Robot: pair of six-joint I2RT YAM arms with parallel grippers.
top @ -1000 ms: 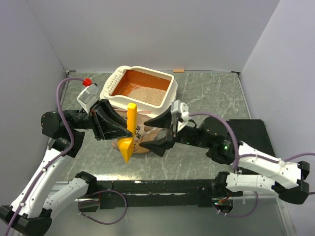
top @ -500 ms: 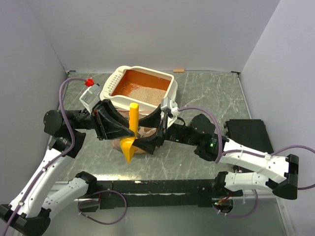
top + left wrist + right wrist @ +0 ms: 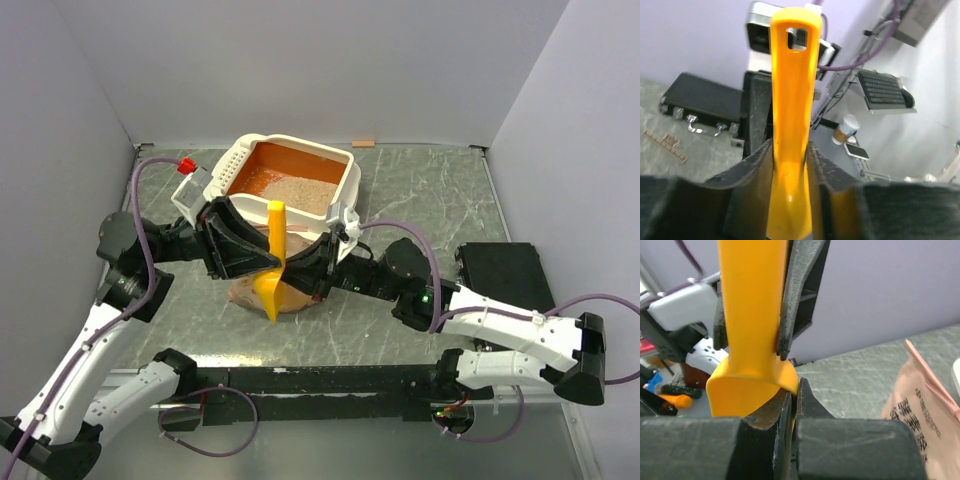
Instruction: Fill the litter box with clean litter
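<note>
Centrally, litter box (image 3: 233,163) on grey marbled tabletop (image 3: 430,200), lilac walls (image 3: 300,70)

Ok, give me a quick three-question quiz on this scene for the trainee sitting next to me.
1. True or false: the litter box has no litter in it at all.
2. In the top view, is the paper bag on the side of the litter box towards the arm bases, or on the far side?
3. What is the left gripper shut on?
A. the paper bag
B. the handle of the scoop
C. nothing

Key:
1. False. A pale patch of litter already covers part of the orange floor.
2. On the side towards the arm bases.
3. B
</note>
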